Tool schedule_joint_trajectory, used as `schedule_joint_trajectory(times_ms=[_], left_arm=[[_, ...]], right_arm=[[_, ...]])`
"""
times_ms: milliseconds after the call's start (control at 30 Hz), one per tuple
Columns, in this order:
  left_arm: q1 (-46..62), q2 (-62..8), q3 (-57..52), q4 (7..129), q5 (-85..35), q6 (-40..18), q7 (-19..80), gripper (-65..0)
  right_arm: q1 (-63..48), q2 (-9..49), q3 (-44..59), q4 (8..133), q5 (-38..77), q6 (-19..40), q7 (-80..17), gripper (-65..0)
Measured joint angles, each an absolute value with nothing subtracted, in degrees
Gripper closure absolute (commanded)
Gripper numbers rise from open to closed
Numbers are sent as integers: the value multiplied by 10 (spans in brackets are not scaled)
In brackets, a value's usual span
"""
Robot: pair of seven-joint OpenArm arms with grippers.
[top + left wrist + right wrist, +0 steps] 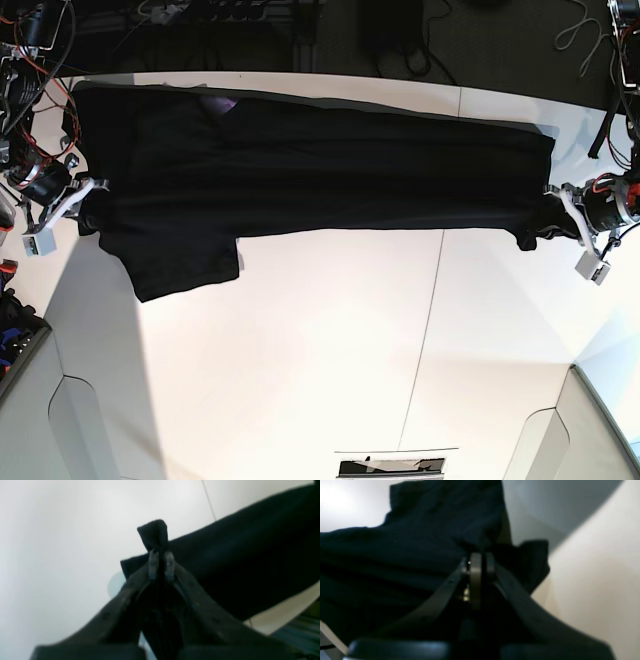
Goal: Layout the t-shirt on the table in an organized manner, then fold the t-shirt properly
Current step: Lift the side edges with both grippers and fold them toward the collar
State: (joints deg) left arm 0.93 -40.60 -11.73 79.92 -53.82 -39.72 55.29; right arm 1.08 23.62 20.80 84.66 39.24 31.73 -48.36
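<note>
desk (330, 370): wide white top with a thin dark seam; it carries only part of the shirt, and most of its bare surface lies on the near side of both grippers in the base view.

t-shirt (300, 165): black, spread along the far part of the desk, pulled into one long band between the two grippers. Its long axis runs straight from one gripper to the other. A sleeve flap hangs out toward the near side, close to the right gripper. A small purple patch shows at the far edge, also nearer the right gripper.

key relation: the cloth lies inward from each gripper, toward the other one, so each holds an opposite end. Neither arm is nearer the shirt; both are already on it. Any coming fold, as I judge it, has to travel across that long axis or bring one end along it to the other.

right gripper (480, 561): fingers pressed together, clamped on a bunch of the t-shirt at its wide end; the cloth fans out ahead of and beside the tips.

left gripper (161, 560): fingers together, pinching a small tuft of the t-shirt's narrow end that stands up past the tips.

arm poses: both wrists are raised at the desk's two side edges, reaching inward, roughly level with each other.
</note>
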Motion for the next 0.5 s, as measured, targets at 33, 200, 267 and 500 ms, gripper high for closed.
schedule_joint_trajectory(times_ms=[33, 200, 267, 500], left_arm=[[18, -406, -129, 808, -540, -397, 553, 0], [56, -407, -169, 833, -552, -397, 549, 0], [66, -404, -170, 833, -550, -397, 549, 0], [70, -389, -170, 833, -549, -397, 548, 0]], right_arm=[[6, 236, 211, 853, 392, 317, -485, 0], [-6, 236, 238, 871, 420, 318, -511, 0], [-8, 236, 245, 871, 424, 318, -515, 0], [-21, 236, 248, 871, 416, 318, -539, 0]])
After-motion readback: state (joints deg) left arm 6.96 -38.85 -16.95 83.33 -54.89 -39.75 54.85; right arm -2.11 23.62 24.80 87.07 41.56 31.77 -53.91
